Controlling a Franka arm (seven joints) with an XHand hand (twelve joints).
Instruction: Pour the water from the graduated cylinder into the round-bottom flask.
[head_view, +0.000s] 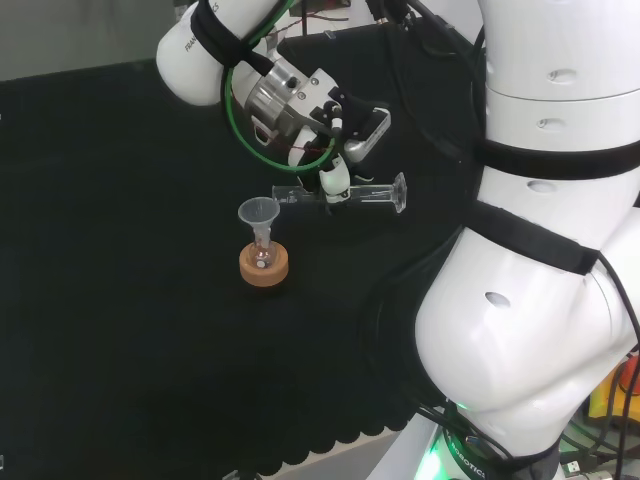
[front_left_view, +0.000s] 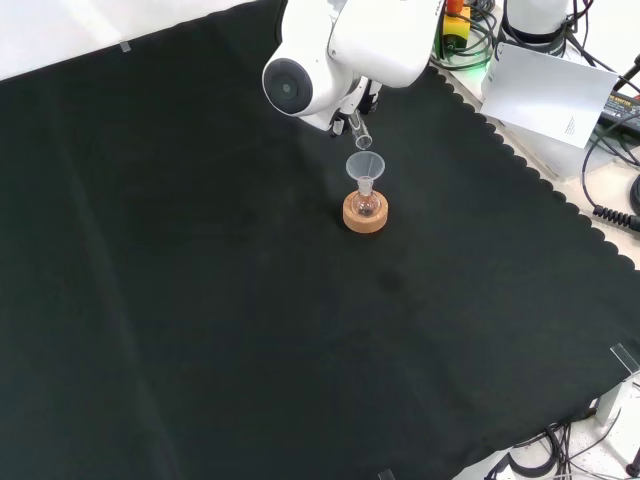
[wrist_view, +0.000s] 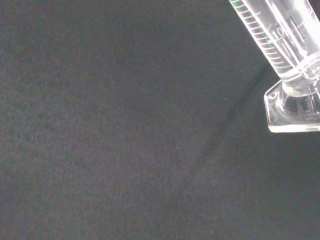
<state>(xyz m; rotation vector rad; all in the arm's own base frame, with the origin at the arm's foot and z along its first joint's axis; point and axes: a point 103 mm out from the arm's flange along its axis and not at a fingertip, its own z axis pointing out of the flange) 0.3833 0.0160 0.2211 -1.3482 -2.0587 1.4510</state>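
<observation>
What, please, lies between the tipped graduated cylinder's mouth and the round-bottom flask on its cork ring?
A clear funnel sits in the flask neck, below the graduated cylinder mouth; the head view shows it.

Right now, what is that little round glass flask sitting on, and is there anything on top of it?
The round-bottom flask sits in a cork ring on the black cloth. A clear funnel stands in its neck. The ring hides the flask's underside, and whether water is inside cannot be told.

Black cloth (front_left_view: 200, 300) with scalloped edge, pale floor (head_view: 70, 30)
</observation>
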